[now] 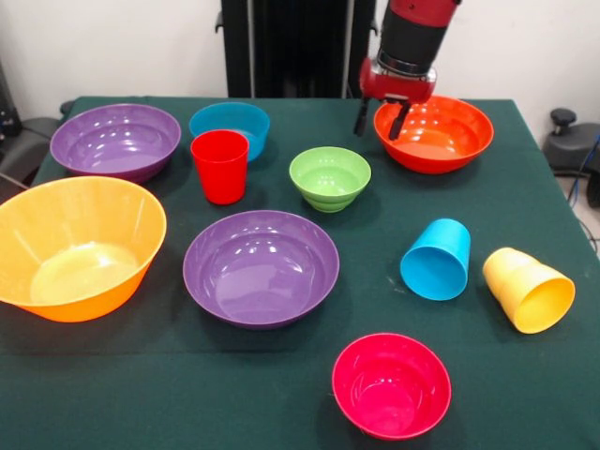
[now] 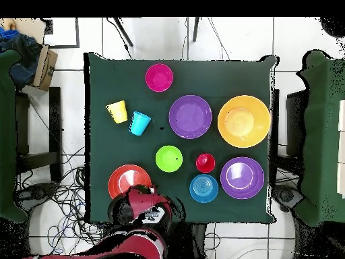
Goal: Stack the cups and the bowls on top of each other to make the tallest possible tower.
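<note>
From the front I see nothing stacked: every bowl and cup sits apart on the table (image 1: 525, 169), blue cup (image 1: 437, 260) and yellow cup (image 1: 528, 289) tipped over. My tool (image 1: 380, 120) hangs empty, spread, at the orange-red bowl (image 1: 441, 136) rim. Overhead, the arm probably hides that rim.

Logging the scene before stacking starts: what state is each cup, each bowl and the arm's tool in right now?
Red plastic cup: upright, mouth up.
Sky-blue plastic cup: tipped on its side.
Yellow plastic cup: tipped on its side.
Yellow-orange, two purple, orange-red, blue, green and magenta-pink plastic bowls: upright, empty, unstacked.
Tool: open, holding nothing, at the orange-red bowl's rim.
</note>
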Robot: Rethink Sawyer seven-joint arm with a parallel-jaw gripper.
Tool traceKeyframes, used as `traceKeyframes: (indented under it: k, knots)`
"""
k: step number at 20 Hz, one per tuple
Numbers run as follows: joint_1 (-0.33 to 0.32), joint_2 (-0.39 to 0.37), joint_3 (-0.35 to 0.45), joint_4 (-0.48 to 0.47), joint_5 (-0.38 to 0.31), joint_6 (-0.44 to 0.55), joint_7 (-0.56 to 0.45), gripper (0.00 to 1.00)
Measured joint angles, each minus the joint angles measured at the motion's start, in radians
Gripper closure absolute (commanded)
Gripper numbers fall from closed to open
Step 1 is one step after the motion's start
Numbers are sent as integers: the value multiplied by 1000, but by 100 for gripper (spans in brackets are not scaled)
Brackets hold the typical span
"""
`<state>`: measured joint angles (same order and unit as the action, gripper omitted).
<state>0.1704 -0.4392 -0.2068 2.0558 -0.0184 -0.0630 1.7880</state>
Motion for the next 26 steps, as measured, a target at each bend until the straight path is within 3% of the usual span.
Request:
traceKeyframes:
  k: [26]
  knots:
    - [-8, 0, -22, 0, -30, 0, 0, 0]
